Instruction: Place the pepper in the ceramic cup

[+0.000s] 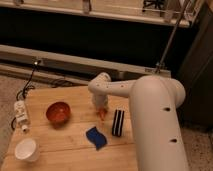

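The pepper shows as a small orange-red tip on the wooden table, right under my gripper. The gripper points down at the table's middle and is shut on the pepper, which it mostly hides. The ceramic cup, plain white and round, stands at the table's near left corner, far from the gripper.
A red bowl sits left of the gripper. A blue wavy sponge and a black-and-white striped block lie just in front and to the right. A white power strip lies along the left edge. My white arm covers the right side.
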Tool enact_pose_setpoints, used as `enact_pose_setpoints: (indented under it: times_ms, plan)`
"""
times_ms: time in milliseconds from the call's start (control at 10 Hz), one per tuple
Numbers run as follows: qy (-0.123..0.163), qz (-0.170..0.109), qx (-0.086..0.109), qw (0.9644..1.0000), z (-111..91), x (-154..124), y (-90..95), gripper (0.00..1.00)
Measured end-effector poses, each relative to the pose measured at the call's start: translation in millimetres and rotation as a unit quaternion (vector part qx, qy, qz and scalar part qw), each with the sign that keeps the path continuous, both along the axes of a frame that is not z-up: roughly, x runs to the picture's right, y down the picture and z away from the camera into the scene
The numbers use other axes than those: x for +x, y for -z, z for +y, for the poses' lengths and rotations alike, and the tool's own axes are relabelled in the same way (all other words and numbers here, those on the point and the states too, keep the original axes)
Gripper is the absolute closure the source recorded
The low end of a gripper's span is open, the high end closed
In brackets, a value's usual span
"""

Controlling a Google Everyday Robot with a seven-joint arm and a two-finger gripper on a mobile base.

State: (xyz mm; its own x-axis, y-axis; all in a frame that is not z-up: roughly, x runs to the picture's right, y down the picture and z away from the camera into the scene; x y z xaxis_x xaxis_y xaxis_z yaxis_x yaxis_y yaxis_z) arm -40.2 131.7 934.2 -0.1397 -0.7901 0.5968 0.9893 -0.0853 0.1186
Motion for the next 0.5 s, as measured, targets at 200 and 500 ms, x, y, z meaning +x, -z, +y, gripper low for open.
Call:
enact_pose_setpoints:
  times_ms: [200, 500]
  plan:
    - [0.016, -0.016, 0.046, 0.9987, -20, -7, 20.1, 1.0]
    - [0.068, -0.024, 0.15, 0.986, -57, 4, 83.4, 1.0]
